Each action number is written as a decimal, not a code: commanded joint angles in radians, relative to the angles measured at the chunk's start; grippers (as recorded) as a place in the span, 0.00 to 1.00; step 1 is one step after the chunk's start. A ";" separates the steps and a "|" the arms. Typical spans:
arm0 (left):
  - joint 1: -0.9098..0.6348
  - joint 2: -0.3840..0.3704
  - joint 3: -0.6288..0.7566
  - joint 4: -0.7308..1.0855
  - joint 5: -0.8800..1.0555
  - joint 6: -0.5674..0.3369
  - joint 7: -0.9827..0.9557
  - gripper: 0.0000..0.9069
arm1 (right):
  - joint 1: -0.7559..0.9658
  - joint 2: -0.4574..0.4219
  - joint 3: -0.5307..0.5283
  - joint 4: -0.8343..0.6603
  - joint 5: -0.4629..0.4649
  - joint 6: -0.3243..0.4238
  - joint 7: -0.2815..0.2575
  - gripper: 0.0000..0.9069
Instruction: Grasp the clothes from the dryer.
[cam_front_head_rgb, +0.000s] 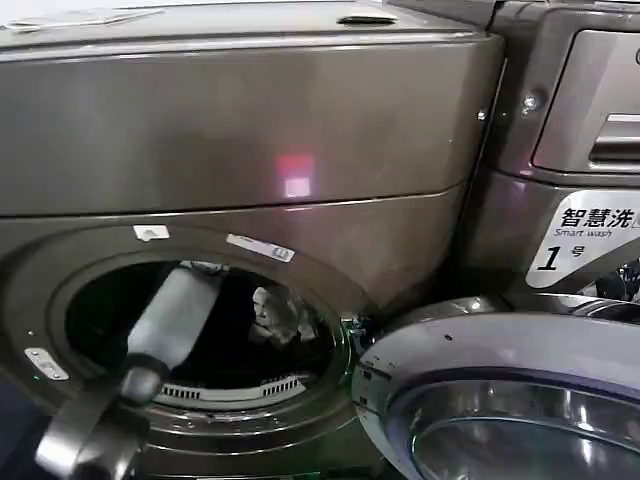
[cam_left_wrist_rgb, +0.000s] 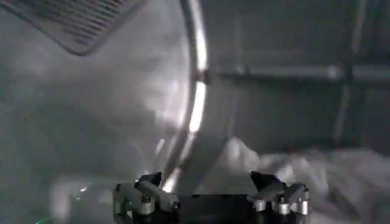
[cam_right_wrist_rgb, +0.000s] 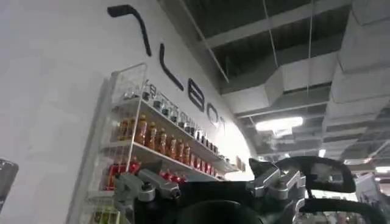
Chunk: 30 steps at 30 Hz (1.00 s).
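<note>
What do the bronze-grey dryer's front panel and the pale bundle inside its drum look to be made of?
The large bronze-grey dryer's front panel looks like painted or brushed metal with a satin sheen: it reflects a soft red-and-white glow. It could be coated plastic. The whitish-grey crumpled clothes look like soft woven fabric, matte, with loose folds and creases. The left gripper is inside the drum, jaws open, the fabric just beyond it.

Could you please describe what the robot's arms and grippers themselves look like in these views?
The left arm is a smooth grey cylindrical link with a darker rounded joint housing below it. The left gripper has dark fingertips on silver-grey metal linkages with visible bolts and a black base. The right gripper has the same build.
</note>
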 joint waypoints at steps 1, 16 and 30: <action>-0.057 -0.015 0.068 0.082 0.274 -0.058 0.125 1.00 | 0.002 0.001 -0.002 0.000 -0.007 0.000 -0.001 1.00; -0.054 -0.022 0.103 0.124 0.315 -0.112 0.146 1.00 | 0.000 0.005 -0.004 0.004 -0.009 0.000 -0.002 1.00; -0.041 -0.026 0.103 0.164 0.279 -0.121 0.148 0.00 | 0.006 0.007 -0.007 -0.003 -0.015 0.005 -0.004 1.00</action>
